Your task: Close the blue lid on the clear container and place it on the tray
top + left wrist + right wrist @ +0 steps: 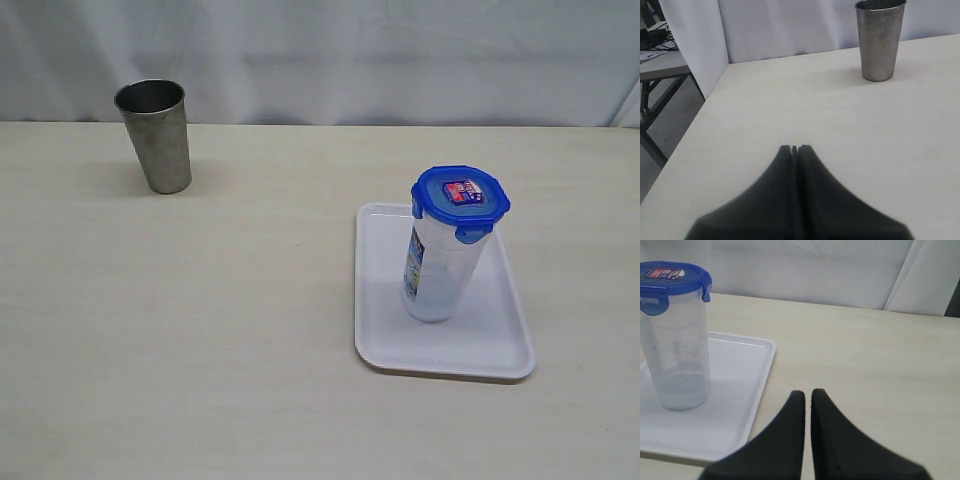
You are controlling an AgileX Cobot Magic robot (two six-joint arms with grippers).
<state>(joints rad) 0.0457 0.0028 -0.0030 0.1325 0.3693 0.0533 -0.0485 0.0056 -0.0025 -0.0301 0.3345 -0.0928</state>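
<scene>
The clear container (437, 268) stands upright on the white tray (500, 345), and the blue lid (460, 198) sits on its mouth, sticker facing up, flaps folded down. In the right wrist view the container (680, 350), lid (672, 276) and tray (747, 370) lie off to one side of my right gripper (808, 392). That gripper hangs over bare table beside the tray, shut but for a thin slit, holding nothing. My left gripper (796, 147) is shut and empty over bare table, far from the tray. Neither gripper shows in the exterior view.
A grey steel cup (155, 135) stands upright at the far left of the table, also ahead of the left gripper as the cup (880, 40). The table's side edge (695, 120) drops off beside the left gripper. A white curtain backs the table.
</scene>
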